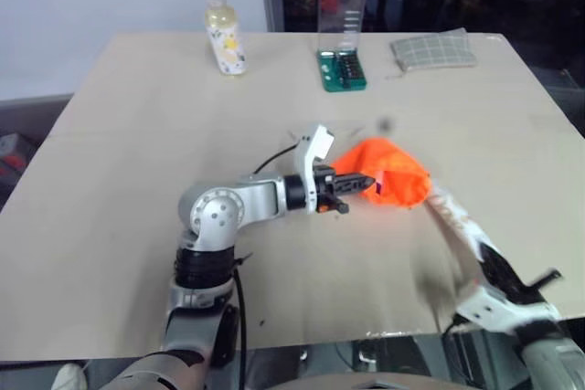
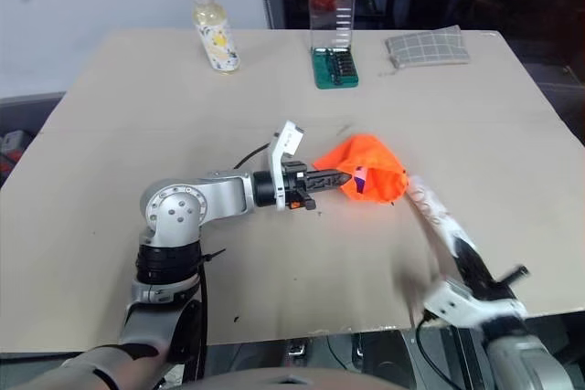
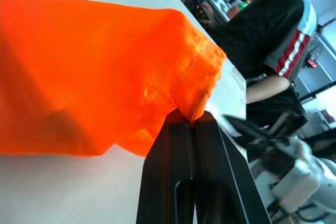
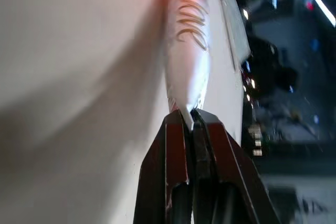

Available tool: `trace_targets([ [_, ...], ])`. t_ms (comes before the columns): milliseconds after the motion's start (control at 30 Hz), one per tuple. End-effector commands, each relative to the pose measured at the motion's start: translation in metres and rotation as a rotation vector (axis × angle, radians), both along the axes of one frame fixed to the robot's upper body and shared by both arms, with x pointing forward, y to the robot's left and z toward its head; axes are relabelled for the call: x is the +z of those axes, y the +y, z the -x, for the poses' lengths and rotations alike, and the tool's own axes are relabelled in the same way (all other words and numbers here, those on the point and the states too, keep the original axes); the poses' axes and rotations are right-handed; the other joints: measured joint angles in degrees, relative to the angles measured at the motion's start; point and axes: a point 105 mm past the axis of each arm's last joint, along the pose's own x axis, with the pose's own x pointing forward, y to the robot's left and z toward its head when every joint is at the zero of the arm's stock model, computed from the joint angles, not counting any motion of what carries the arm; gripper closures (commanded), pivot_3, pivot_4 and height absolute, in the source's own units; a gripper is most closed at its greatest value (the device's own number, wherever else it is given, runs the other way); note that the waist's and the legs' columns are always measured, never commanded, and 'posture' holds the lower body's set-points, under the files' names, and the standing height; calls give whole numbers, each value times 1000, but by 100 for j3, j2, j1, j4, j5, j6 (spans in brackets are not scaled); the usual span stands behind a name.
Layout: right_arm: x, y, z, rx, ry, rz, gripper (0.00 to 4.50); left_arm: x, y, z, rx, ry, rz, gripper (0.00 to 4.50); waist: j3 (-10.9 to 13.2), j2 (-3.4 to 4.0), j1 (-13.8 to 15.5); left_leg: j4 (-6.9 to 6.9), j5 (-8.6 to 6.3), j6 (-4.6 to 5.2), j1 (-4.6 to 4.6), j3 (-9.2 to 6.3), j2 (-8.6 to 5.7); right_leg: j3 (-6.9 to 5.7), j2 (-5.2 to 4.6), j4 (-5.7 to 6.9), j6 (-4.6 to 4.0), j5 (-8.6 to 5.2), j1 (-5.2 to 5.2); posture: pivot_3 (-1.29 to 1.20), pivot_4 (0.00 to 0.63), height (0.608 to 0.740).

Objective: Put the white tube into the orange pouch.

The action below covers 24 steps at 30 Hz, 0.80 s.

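Note:
The orange pouch (image 1: 391, 175) lies near the middle of the table, bulging, and looms large in the left wrist view as the orange pouch (image 3: 94, 72). My left gripper (image 1: 362, 181) reaches in from the left and is shut on the pouch's edge, with its fingertips (image 3: 178, 124) pinching a fold of fabric. The white tube (image 1: 452, 216) slants from the pouch's right side back toward the table's front right. Gold lettering shows on the white tube (image 4: 189, 51). My right gripper (image 1: 491, 265) is shut on the tube's flat near end. The tube's far end points at the pouch.
At the back of the table stand a yellowish bottle with a white cap (image 1: 224, 36), a green bit case with a clear lid (image 1: 342, 47) and a grey checked pouch (image 1: 434, 49). A person in a dark shirt (image 3: 268, 40) stands beyond the table's right side.

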Motion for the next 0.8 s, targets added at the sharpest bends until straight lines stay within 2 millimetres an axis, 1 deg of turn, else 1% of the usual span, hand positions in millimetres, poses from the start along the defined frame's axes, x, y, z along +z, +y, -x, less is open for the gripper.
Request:
trace_targets([
  [33,39,-6,13,-20,-180,-20,4458,10,-5,2,-23,-40,30,4500,2,4,-25,-1,0,0,1,0,1,2,3,-1,-2,-2,0,0,150,740],
  [100,53,-5,23,-8,-234,-14,4458,9,-7,2,-34,-37,31,4500,4,10,-47,-2,-1,0,2,8,0,10,2,-6,-2,-2,-2,0,150,740],
  [167,67,4,30,42,-285,-10,4458,9,-10,3,-51,-33,30,4500,6,17,-50,-1,-2,1,3,9,0,12,1,-6,-2,-2,-2,0,150,740],
  [200,71,8,31,61,-300,-13,4458,8,-11,4,-57,-32,29,4500,6,17,-50,-1,-2,1,5,9,0,11,0,-5,-2,-2,-2,0,150,740],
  [233,75,16,34,102,-307,-9,4458,8,-12,4,-67,-32,29,4500,6,18,-54,-1,-3,1,6,8,3,10,1,-4,-2,-2,-2,0,150,740],
  [300,78,25,38,145,-308,-4,4458,9,-13,5,-78,-33,30,4500,3,23,-51,-1,-15,21,6,7,9,6,2,-3,-2,-2,-4,0,150,740],
  [333,80,34,41,191,-304,5,4458,9,-14,5,-83,-33,29,4500,3,25,-50,-1,-15,21,7,7,9,6,1,-2,-2,-2,-4,0,150,740],
  [433,81,61,49,323,-275,14,4458,8,-15,5,-95,-34,26,4500,2,26,-47,0,-16,22,4,7,8,6,-1,-2,-2,-2,-6,0,150,740],
  [500,78,67,52,351,-255,9,4458,8,-15,4,-97,-34,28,4500,2,26,-44,0,-14,20,3,7,8,6,0,-2,-3,-2,-8,0,150,740],
  [600,70,69,50,359,-221,-1,4458,8,-17,5,-99,-35,30,4500,3,25,-37,-1,-3,0,0,7,7,7,0,-4,-3,-2,-9,0,150,740],
  [800,62,69,31,374,-206,-7,4458,9,-17,5,-94,-39,34,4500,3,24,-40,5,-2,-1,2,7,6,8,0,-1,-4,-2,-8,0,150,740],
])
